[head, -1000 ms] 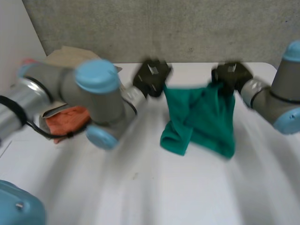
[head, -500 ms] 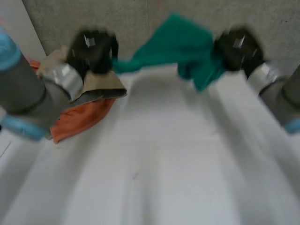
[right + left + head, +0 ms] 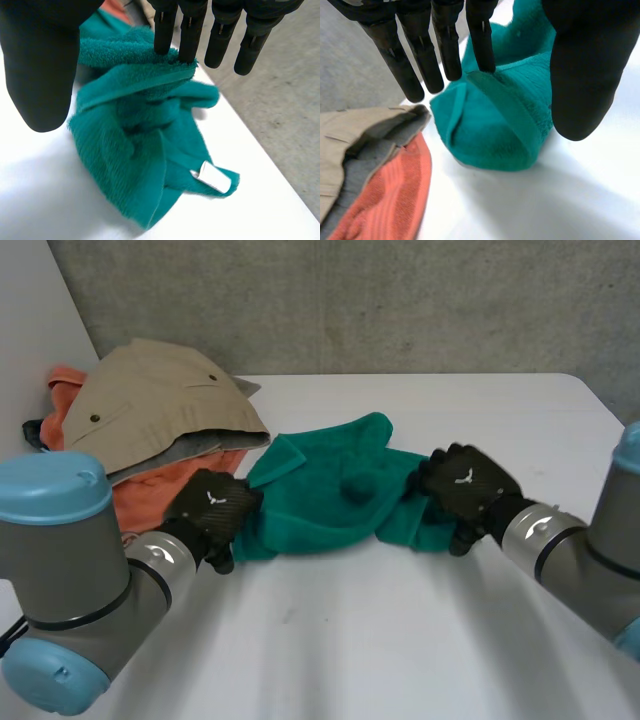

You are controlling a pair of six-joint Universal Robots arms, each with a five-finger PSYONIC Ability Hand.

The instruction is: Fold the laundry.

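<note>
A green towel (image 3: 330, 495) lies rumpled on the white counter (image 3: 400, 640), mid-width and toward its far edge. The left robot hand (image 3: 212, 512) rests on the towel's left end and the right robot hand (image 3: 462, 485) on its right end. Each hand has straight fingers and a thumb set well apart, with fingertips touching a hem but gripping nothing.

To spread the towel well, each hand should probably pinch a single-layer corner and draw outward until the cloth lies flat. The true corners are hard to pick out among the bunched folds. A white tag (image 3: 210, 176) marks one edge. A beige garment (image 3: 160, 405) and orange cloth (image 3: 150, 495) are piled at the far left corner, and the left arm (image 3: 60, 540) hides part of the pile.
</note>
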